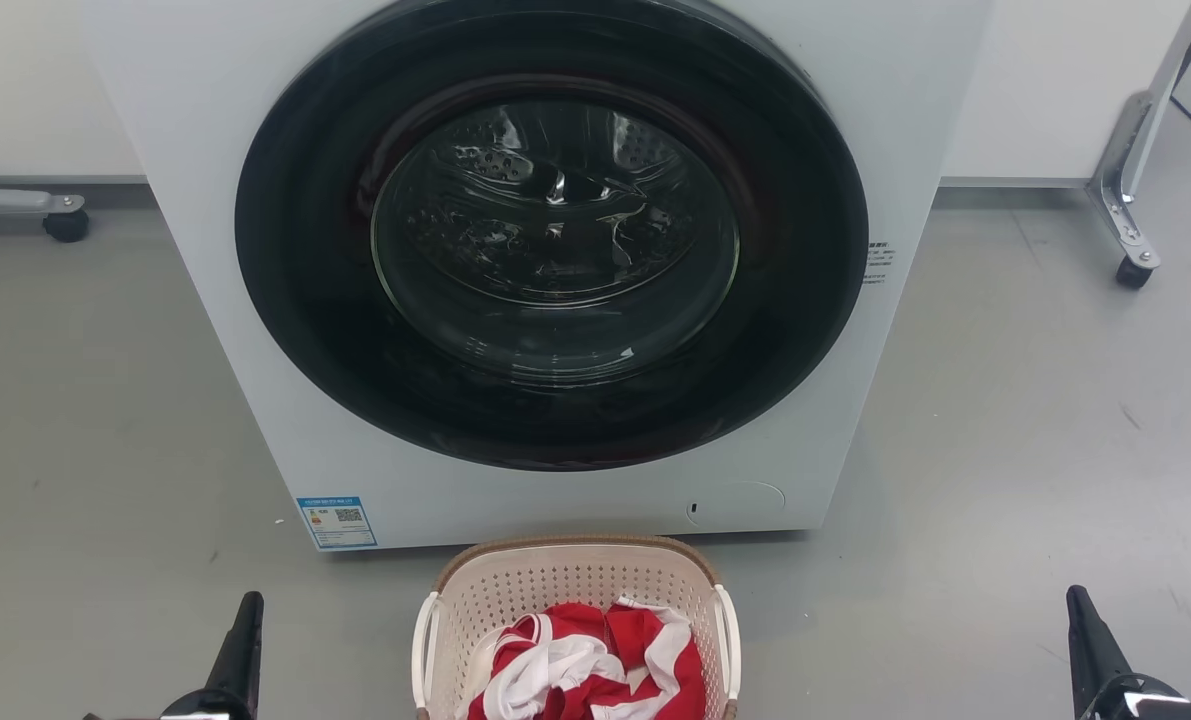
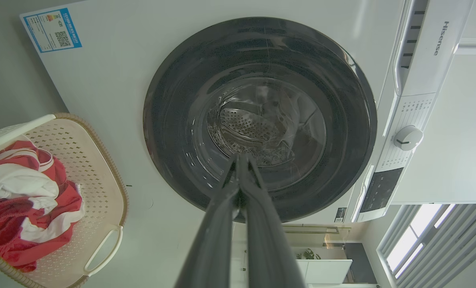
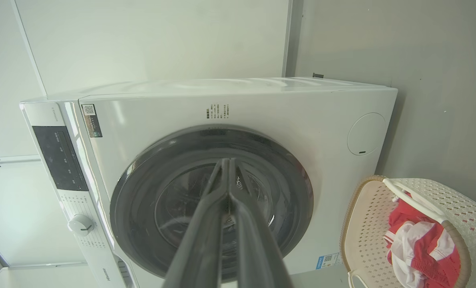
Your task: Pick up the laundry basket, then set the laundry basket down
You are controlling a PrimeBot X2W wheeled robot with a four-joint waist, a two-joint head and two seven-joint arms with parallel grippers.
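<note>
Left gripper (image 2: 239, 160): its two long dark fingers are pressing together at the tips, gripping nothing, and are pointing at the round glass door (image 1: 555, 250) of the washing machine (image 1: 555, 500).
Right gripper (image 3: 226, 162): its fingers are likewise meeting with no gap, carrying nothing, and are aiming at the same door.
Laundry basket (image 1: 575, 580): it is sitting on the grey floor (image 1: 105, 450) just in front of the washing machine, centred below the door. A red and white garment (image 1: 595, 670) is lying crumpled inside.
Handles: the white left handle (image 1: 423, 650) and right handle (image 1: 730, 640) are facing outward, so the line joining them is running parallel to the washing machine's front. The basket's near end is falling outside the head view, so its long axis cannot be told.
Basket and grippers: the basket is lying between them. The left gripper is looking nearer to its handle than the right gripper is to its own.
Coming move, as a judgement: both grippers are needing to spread and swing inward toward the handles.
</note>
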